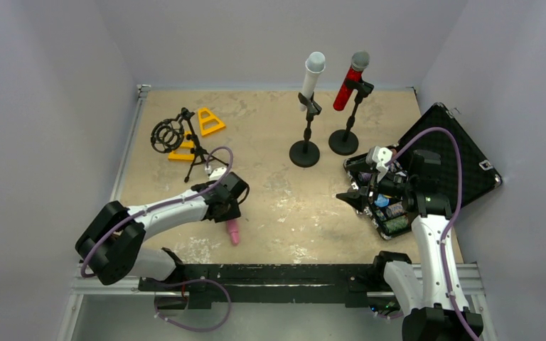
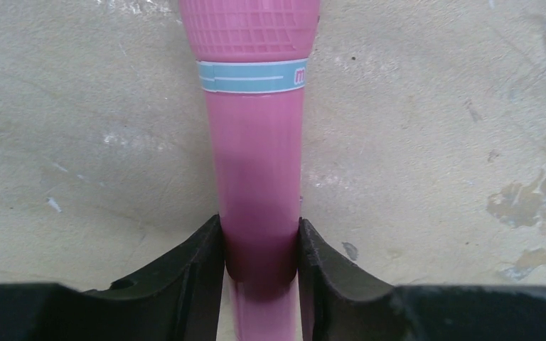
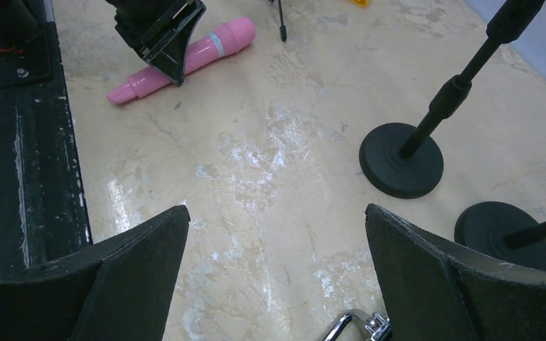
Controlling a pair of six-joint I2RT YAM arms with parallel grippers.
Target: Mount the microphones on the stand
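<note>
Now: my left claw [image 2: 261,238] is pinched onto the pink microphone [image 2: 256,156], low on its handle. It seems to lie flat on the tabletop [image 2: 434,142]. My right claw [image 3: 277,213] gapes wide, holding nothing. The white microphone [image 1: 313,74] and red microphone [image 1: 349,85] sit clipped in their stands [image 1: 304,153] at the back.

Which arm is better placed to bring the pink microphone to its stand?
Left. The left tool is closed on the pink microphone lying on the table, close to the tripod stand. The right tool hangs open and empty, far across the table.
</note>
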